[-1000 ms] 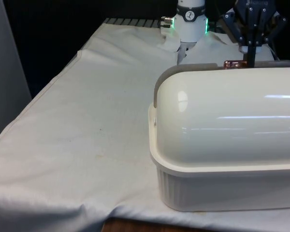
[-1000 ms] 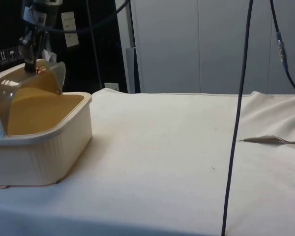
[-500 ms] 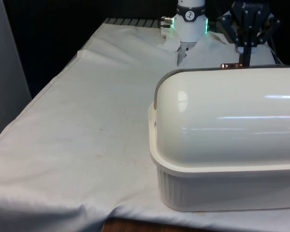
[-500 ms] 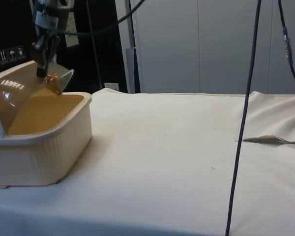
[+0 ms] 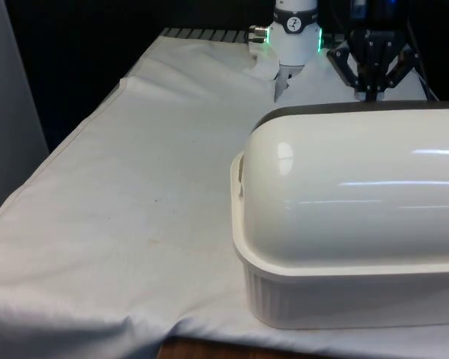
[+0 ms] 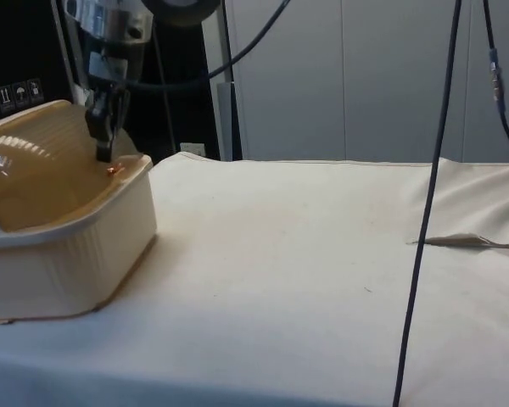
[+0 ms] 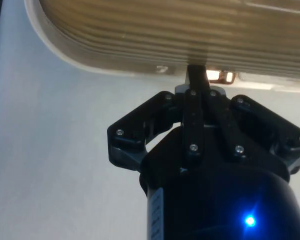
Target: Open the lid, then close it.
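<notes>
Pincer point(image 6: 107, 161) at bread box point(image 5: 344, 224) lid's point(image 6: 42, 161) copper handle point(image 6: 113, 170).

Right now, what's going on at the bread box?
The end effector is down at the copper handle on the front edge of the bread box's lid. The lid looks rolled all the way down to the rim of the cream bread box, so it appears closed.

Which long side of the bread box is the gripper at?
The far side in the front view: gripper sits behind the lid, at its copper handle.
</notes>
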